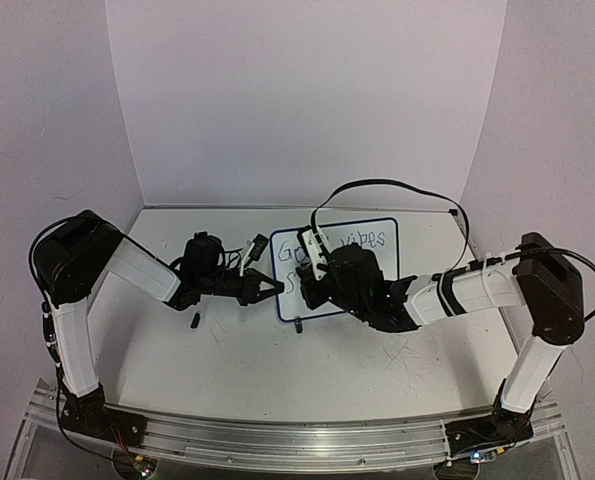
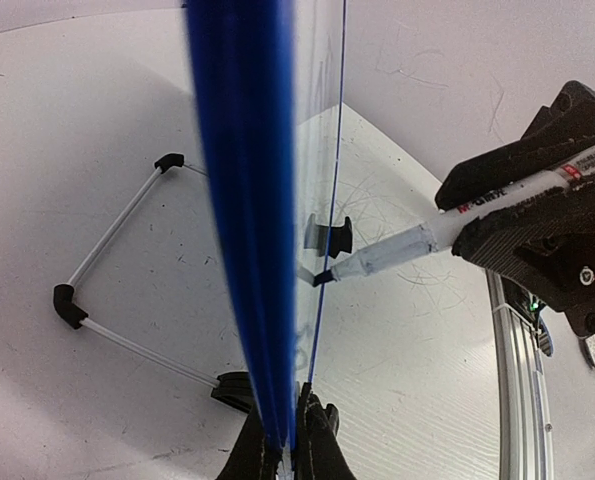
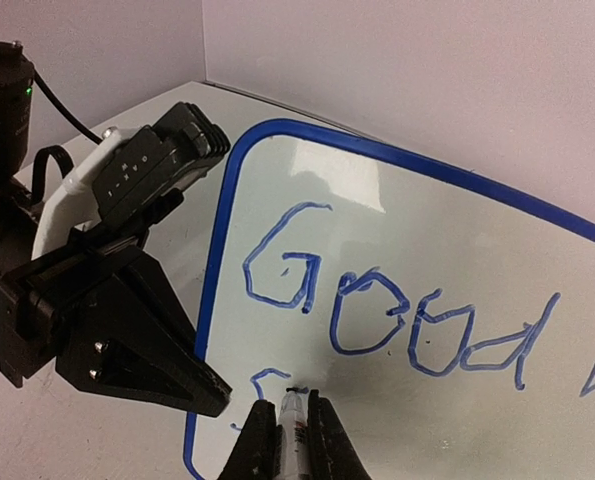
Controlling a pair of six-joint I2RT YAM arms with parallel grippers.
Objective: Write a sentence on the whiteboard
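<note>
Blue lettering, the sentence (image 3: 377, 310), is seen on the whiteboard (image 1: 372, 265), which is stood on the table (image 1: 227, 350) and is pinched at its left edge by the closed left gripper (image 2: 289, 440). A marker (image 2: 397, 250) is clamped in the right gripper (image 3: 292, 425), its tip set at the whiteboard's lower left, just below "Good".

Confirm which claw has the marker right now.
The right claw: it's shut on the white-barrelled marker, tip at the blue-framed white whiteboard. The left claw only pinches that board's edge.
</note>
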